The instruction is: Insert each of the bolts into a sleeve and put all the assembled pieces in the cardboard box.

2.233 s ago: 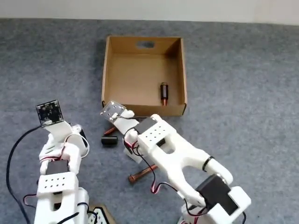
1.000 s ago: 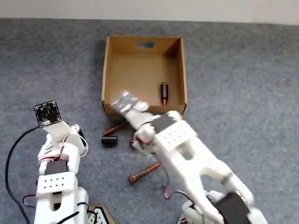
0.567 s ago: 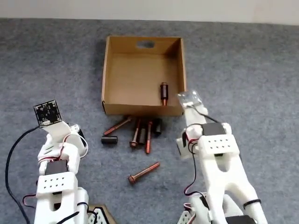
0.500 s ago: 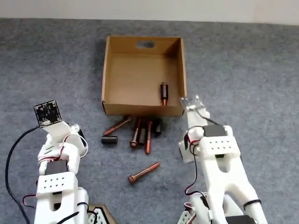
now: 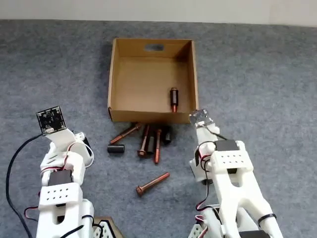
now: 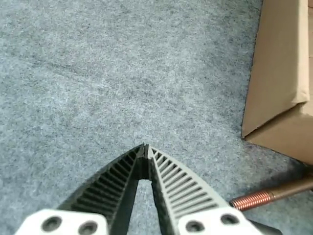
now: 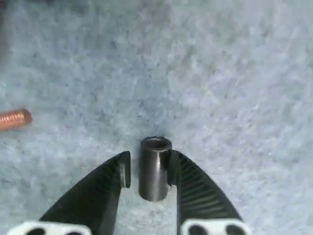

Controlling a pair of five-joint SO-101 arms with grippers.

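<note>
The cardboard box holds one assembled bolt and sleeve near its front right corner. Before its front wall lie three copper bolts and two black sleeves. Another sleeve rests to their left, and a lone bolt lies nearer me. My right gripper is part open around a black sleeve on the carpet; the right arm stands off the box's front right corner. My left gripper is shut and empty over bare carpet, with a box corner and a bolt's threaded end close by.
Grey carpet covers the whole table, with free room to the right of the box and along the left side. The left arm stands at the front left, its cable looping beside it.
The right arm swung from over the pile of bolts to the right, ending off the box's front right corner. The uncovered pile now shows. The left arm has stayed put.
</note>
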